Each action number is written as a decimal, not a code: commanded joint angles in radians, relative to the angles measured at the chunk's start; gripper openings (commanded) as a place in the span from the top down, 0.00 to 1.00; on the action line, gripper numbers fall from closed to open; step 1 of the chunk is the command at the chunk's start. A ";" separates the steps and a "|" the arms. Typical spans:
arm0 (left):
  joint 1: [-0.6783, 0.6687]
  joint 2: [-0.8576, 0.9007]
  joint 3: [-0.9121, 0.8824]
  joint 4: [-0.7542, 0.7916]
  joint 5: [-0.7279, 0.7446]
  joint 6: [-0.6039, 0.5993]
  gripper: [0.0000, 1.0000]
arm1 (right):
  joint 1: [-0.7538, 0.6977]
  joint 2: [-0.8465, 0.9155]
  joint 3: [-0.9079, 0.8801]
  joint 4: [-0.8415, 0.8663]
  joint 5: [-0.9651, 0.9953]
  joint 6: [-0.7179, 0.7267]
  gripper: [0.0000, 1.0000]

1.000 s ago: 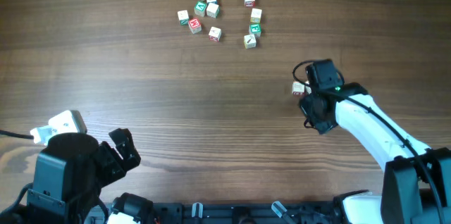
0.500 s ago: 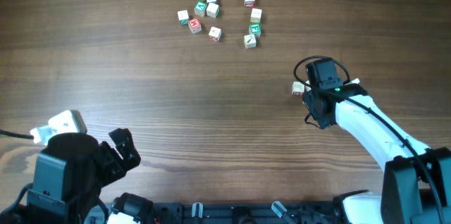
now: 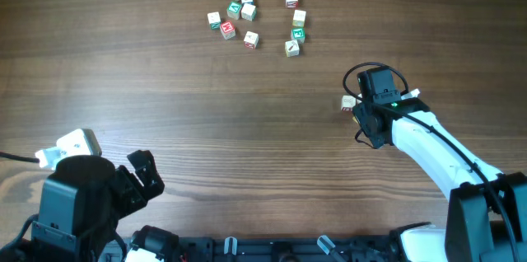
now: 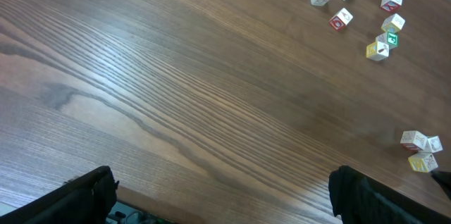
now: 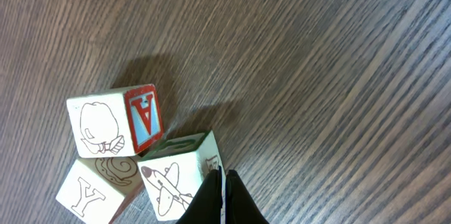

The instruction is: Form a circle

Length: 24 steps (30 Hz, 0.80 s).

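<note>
Shut tight, the right jaws taper to one dark tip with nothing between them; in the right wrist view that tip rests against the lower edge of a cube drawn with an aeroplane (image 5: 169, 178); pressed against it are a cube with a red letter A (image 5: 113, 127) and, below that, a cube marked Y (image 5: 88, 194) — three pale blocks huddled together on the worktop (image 3: 165, 97). From overhead this trio (image 3: 348, 103) sits just beside the head of the right arm (image 3: 412, 134), on the side toward the middle of the worktop. The left jaws stand wide and empty; their two dark fingers (image 4: 88, 189) show at the bottom corners of the left wrist view, bare wood between them; the left arm (image 3: 82, 196) sits at the near left corner, well apart from every cube. The main scatter of cubes (image 3: 249, 11) lies toward the far edge, well apart from the trio — a loose clump on one side and a slightly curved column of four (image 3: 299, 17) on the other, a gap between them; red and green printed faces show among them; together they make an open, ragged arc, not a closed ring.
</note>
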 commanded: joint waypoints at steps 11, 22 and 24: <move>0.005 0.002 0.000 0.002 0.005 -0.013 0.00 | 0.006 0.006 -0.005 -0.044 -0.095 -0.010 0.96; 0.005 0.002 0.000 0.002 0.005 -0.013 0.00 | 0.006 0.006 -0.005 0.008 -0.095 -0.040 0.96; 0.005 0.002 0.000 0.002 0.005 -0.013 0.00 | 0.006 0.006 -0.005 0.009 -0.095 -0.040 0.96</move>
